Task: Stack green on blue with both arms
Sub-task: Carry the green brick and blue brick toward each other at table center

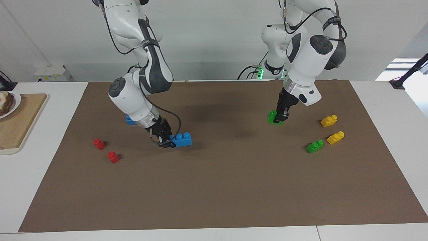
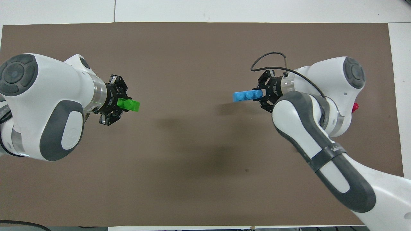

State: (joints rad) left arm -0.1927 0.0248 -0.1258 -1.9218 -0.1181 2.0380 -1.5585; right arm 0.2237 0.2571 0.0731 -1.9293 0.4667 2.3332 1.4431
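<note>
My right gripper is shut on one end of a blue brick. It holds the brick low over the brown mat, toward the middle of the table. My left gripper is shut on a green brick, held well above the mat at the left arm's end. A second blue brick peeks out from under the right arm. A second green brick lies on the mat, farther from the robots than the held one.
Two yellow bricks lie beside the loose green one. Two red bricks sit at the right arm's end. A wooden board with a plate of food stands off the mat there.
</note>
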